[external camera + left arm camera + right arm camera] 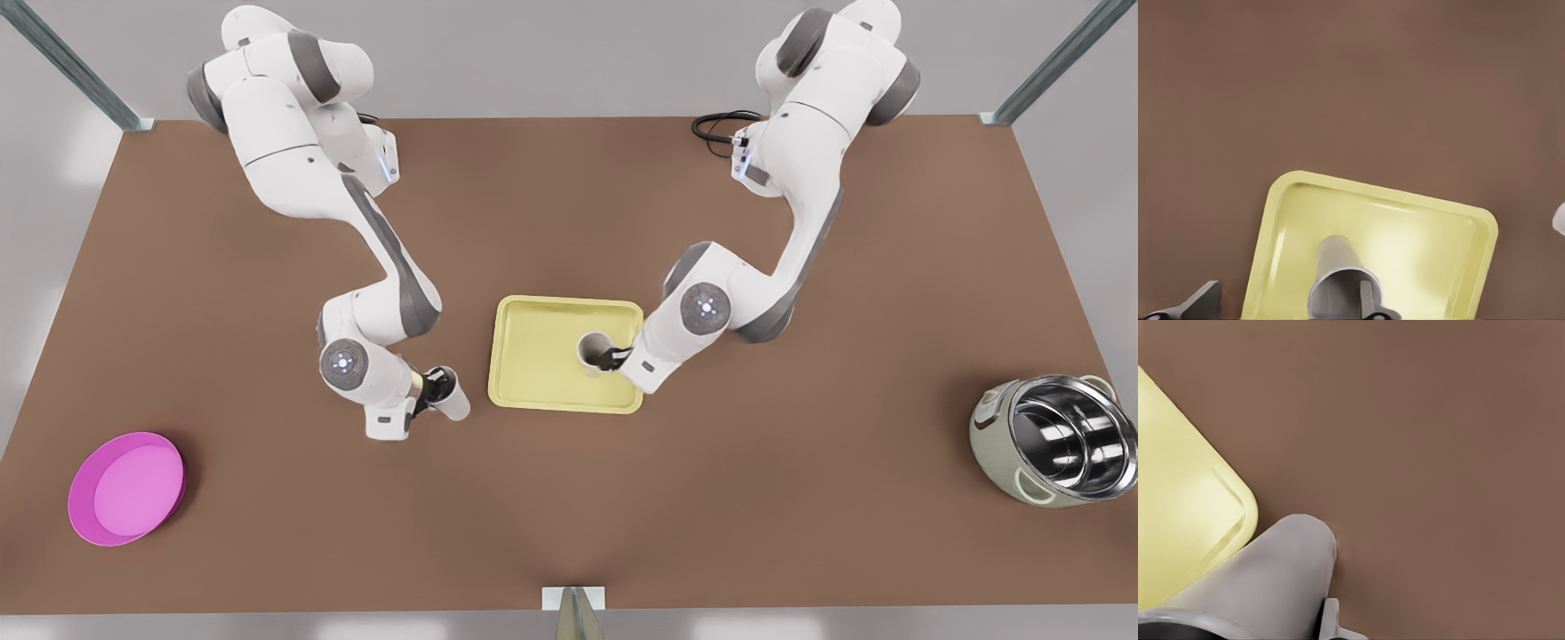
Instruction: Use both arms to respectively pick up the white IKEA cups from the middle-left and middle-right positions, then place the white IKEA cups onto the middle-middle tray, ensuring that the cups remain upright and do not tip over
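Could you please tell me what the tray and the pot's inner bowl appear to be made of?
The tray looks like pale yellow plastic with a soft sheen: rounded corners, molded low rim, mild highlights. The pot's inner bowl seems polished steel, with mirror-like dark and bright bands. Both are simulator renders, so these are guesses from appearance.

A matt brown table (pixel 569 498) with a smooth, even surface. The pale yellow tray (pixel 533 356) looks like smooth plastic with a soft sheen. White cups (pixel 452 402) appear matt. The pot (pixel 1058 440) has a mirror-bright steel lining; the pink plate (pixel 126 489) looks satiny plastic.
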Robot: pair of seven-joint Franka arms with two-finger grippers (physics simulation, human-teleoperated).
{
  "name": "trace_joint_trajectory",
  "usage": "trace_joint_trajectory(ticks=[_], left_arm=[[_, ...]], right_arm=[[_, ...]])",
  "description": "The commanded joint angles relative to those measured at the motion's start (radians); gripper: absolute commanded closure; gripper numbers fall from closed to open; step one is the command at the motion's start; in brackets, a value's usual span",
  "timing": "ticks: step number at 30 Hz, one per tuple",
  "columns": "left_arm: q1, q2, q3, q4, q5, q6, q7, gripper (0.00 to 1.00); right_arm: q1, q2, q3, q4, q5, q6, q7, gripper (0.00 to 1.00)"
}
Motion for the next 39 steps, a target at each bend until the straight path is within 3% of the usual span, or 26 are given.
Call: trace_joint_trajectory(ticks=[1,4,5,6,11,23,24,25,26,39], left_arm=[[0.043,-0.006,0.002,0.156,0.003,-0.596,-0.092,0.0],[0.161,-0.057,0.009,0.375,0.103,-0.852,0.213,0.0],[0.076,-0.263,0.204,0.155,0.098,-0.745,0.469,0.0],[0.071,-0.306,0.239,0.105,0.103,-0.719,0.528,0.0],[0.069,-0.276,0.238,0.127,0.04,-0.779,0.529,0.0],[0.068,-0.251,0.238,0.124,0.035,-0.774,0.534,0.0],[0.069,-0.251,0.238,0.122,0.034,-0.774,0.535,0.0],[0.069,-0.251,0.238,0.122,0.034,-0.774,0.535,0.0],[0.069,-0.251,0.238,0.122,0.034,-0.774,0.534,0.0],[0.071,-0.248,0.238,0.121,0.028,-0.774,0.535,0.0]], right_arm=[[0.017,0.019,0.02,0.011,0.016,0.009,0.026,0.79],[0.038,0.043,0.047,0.011,0.025,0.004,0.021,0.79],[0.047,0.048,0.05,0.008,0.025,-0.002,0.018,0.79],[0.049,0.049,0.064,0.002,0.025,-0.002,0.017,0.79],[0.055,0.068,0.124,0.0,0.028,-0.02,0.012,0.79],[0.11,0.164,0.124,0.091,0.007,-0.066,0.018,0.79],[0.112,0.166,0.124,0.091,-0.003,-0.065,0.02,0.71],[0.117,0.167,0.122,0.091,-0.007,-0.062,0.021,0.39],[0.117,0.172,0.121,0.091,-0.032,-0.057,0.018,0.0],[0.121,0.169,0.127,0.137,-0.021,-0.062,0.02,0.0]])
